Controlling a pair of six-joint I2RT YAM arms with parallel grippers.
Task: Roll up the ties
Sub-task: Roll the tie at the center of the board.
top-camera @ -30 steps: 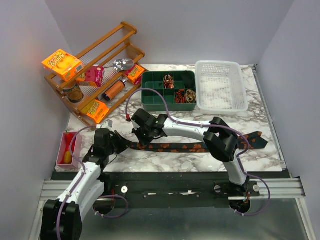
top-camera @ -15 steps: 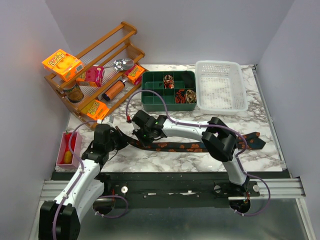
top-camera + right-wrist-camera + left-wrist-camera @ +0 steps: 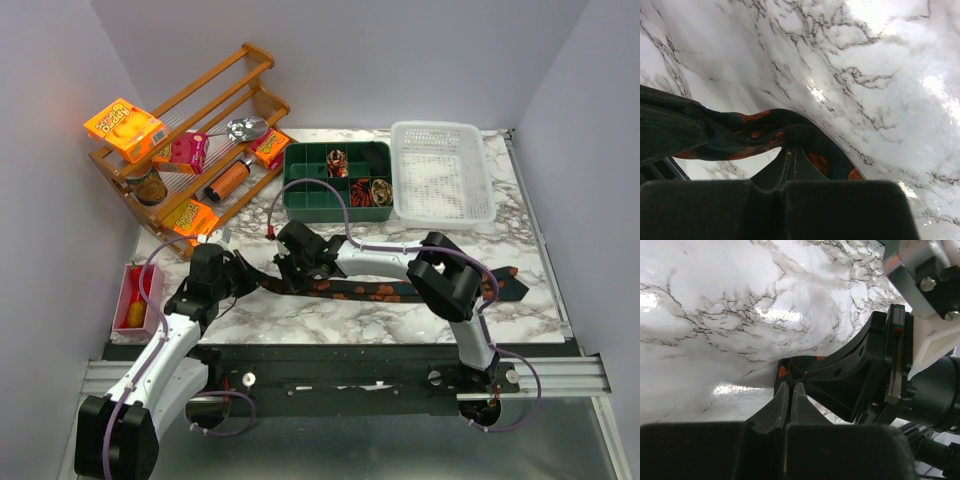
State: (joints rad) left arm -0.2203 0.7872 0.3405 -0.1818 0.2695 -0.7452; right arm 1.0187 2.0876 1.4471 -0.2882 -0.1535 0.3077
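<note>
One dark tie with orange-red blotches [image 3: 370,291] lies stretched along the front of the marble table, its wide end at the right. My left gripper [image 3: 250,280] is shut on the tie's left end; the left wrist view shows its jaws [image 3: 790,383] pinched on the fabric [image 3: 783,371]. My right gripper [image 3: 292,270] sits just right of it and is shut on a raised fold of the same tie [image 3: 755,126], with its jaws [image 3: 790,150] closed. Rolled ties [image 3: 338,160] sit as small coils in the green organizer [image 3: 300,190].
A wooden rack [image 3: 262,102] with orange snack packets, a pink box and a bottle stands at the back left. A white basket [image 3: 442,170] is at the back right. A pink tray [image 3: 128,290] lies at the left edge.
My left gripper has risen a little and my right one has come down a little, both still holding the tie's left end. The tie's left part has moved with them.
</note>
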